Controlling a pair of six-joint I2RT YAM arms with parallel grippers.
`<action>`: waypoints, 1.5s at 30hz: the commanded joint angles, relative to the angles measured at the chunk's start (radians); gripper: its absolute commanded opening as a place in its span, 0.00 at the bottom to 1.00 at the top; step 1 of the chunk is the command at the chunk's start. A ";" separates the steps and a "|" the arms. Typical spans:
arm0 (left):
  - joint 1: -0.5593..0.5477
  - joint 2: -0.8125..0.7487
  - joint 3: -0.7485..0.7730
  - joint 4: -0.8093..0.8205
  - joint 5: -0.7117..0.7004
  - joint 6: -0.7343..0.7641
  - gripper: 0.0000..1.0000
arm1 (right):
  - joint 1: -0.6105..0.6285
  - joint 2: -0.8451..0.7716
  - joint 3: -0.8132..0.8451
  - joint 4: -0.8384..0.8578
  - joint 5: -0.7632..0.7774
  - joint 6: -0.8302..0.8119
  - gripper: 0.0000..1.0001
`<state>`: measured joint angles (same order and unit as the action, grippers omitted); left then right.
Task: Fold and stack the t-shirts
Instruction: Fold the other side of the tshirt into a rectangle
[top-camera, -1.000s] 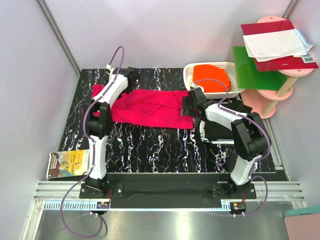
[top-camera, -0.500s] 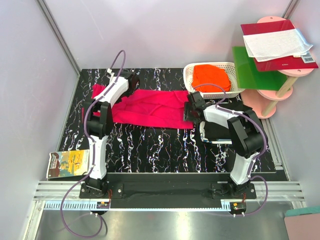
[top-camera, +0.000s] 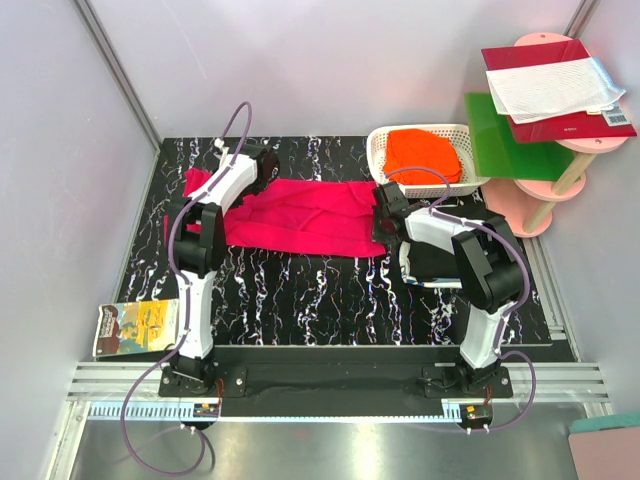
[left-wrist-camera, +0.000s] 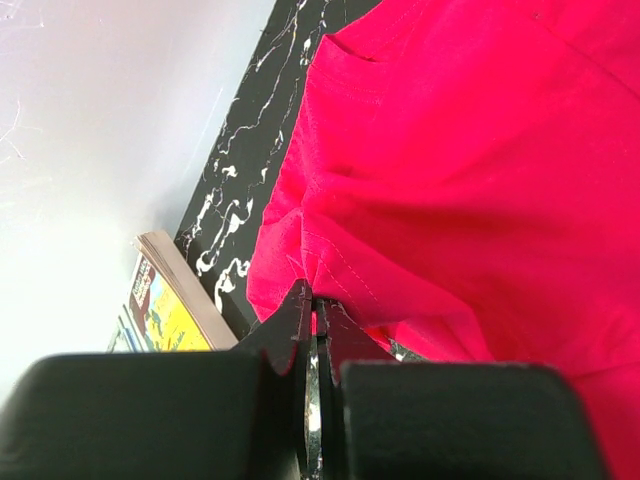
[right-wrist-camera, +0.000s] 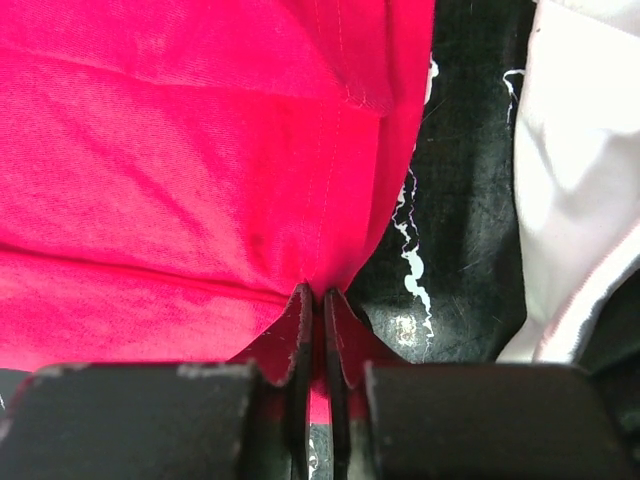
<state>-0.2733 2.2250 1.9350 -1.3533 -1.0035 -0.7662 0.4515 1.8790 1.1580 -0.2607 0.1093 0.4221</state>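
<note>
From above, the pink t-shirt lies spread across the black bench — the left gripper at its far left end, the right gripper at its right edge. Left wrist view: jaws pinched together on a fold of the shirt's hem. Right wrist view: jaws likewise closed, clamping a seam — a white cloth lies just beside.

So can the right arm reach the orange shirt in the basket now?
Probably not yet: the right gripper is shut on the pink shirt, though the basket sits close with nothing between.
</note>
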 joint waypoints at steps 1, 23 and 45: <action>0.005 -0.007 -0.001 -0.139 -0.041 0.001 0.00 | 0.006 -0.078 0.003 -0.015 0.000 0.001 0.11; 0.011 -0.008 -0.001 -0.135 -0.049 0.016 0.00 | 0.006 -0.101 0.002 -0.012 0.039 -0.016 0.00; 0.071 -0.091 0.096 -0.148 -0.044 0.030 0.00 | 0.003 0.141 0.160 0.074 0.146 -0.009 0.15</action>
<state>-0.2081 2.1963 1.9747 -1.3529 -1.0039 -0.7433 0.4515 1.9194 1.2331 -0.1482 0.2428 0.4129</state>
